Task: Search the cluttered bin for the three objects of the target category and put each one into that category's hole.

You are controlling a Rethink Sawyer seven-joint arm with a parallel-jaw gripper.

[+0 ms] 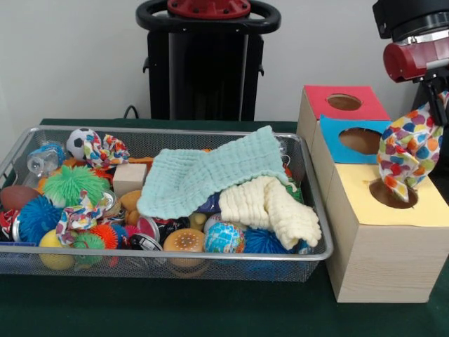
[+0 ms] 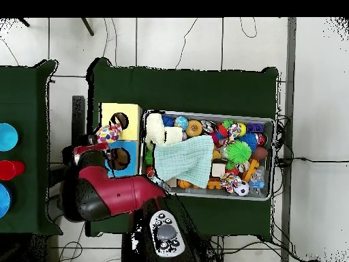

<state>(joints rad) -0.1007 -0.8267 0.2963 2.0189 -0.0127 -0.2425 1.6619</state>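
My gripper is at the far right, shut on a polka-dot cloth bundle. The bundle hangs down with its lower end at the round hole in the yellow-topped wooden box. It also shows in the overhead view, beside the yellow box. Two more polka-dot bundles lie in the wire mesh bin: one at the back left by a soccer ball, one at the front left. The arm only partly hides the gripper in the overhead view.
A blue-topped box and a red-topped box stand behind the yellow one, each with a hole. A mint waffle cloth and a cream one cover the bin's middle. Spiky balls, a wooden block and small toys fill the rest.
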